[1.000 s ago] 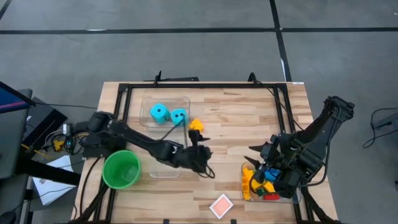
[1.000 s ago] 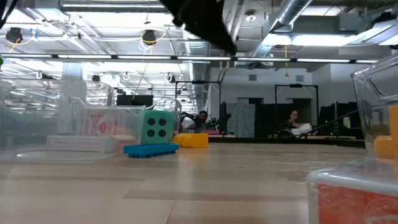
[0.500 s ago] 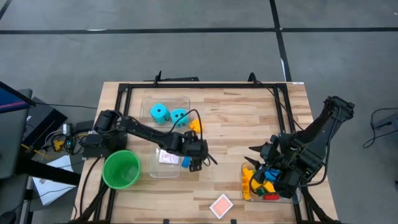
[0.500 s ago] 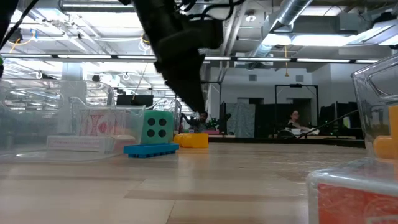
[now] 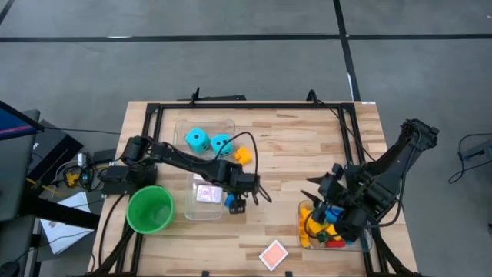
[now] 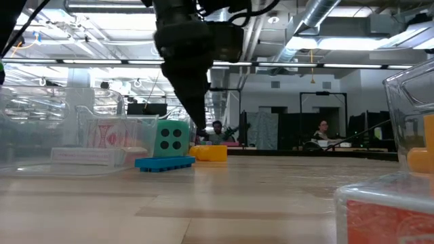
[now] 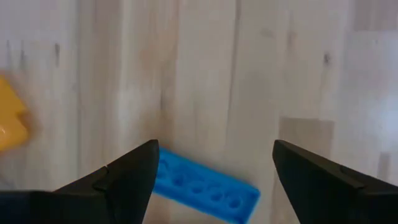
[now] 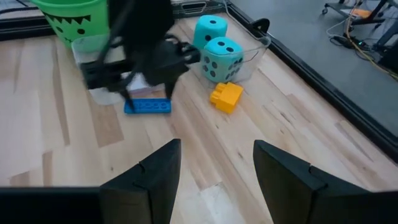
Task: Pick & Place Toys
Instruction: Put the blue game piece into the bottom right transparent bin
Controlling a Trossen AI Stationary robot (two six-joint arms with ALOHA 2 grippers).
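Progress, sorted items: two cyan dice (image 5: 208, 141) sit in the clear bin (image 5: 184, 127) at about 11 o'clock from table centre; a card (image 5: 207, 194) lies in a second clear bin (image 5: 191, 211) at about 9 o'clock; several bricks fill the right-hand bin (image 5: 303, 238) at about 4 o'clock.

Progress, loose items: a blue brick (image 5: 232, 201) lies flat on the wooden table (image 5: 292, 146) just beside the card bin; a yellow brick (image 5: 243, 155) lies at 12 o'clock from it, just outside the dice bin; a playing card (image 5: 274, 253) lies at the 6 o'clock edge.

Judgement: the task appears well advanced but unfinished, with three toys not yet binned.

Left gripper (image 7: 212, 167): poised directly over the blue brick (image 7: 205, 189); fingers spread wide apart, empty, straddling the brick without visible contact. The low view suggests the fingertips stand above the table surface, though the exact gap cannot be told.

Right gripper (image 8: 214, 163): over the right-hand bin at 4 o'clock; fingers apart, holding nothing, facing across the table toward the dice (image 8: 219, 50) and yellow brick (image 8: 226, 96).

Step in hand (judged): a grasp of the blue brick by the left arm.

Other items: green cup (image 5: 150, 208) at 8 o'clock, untouched.
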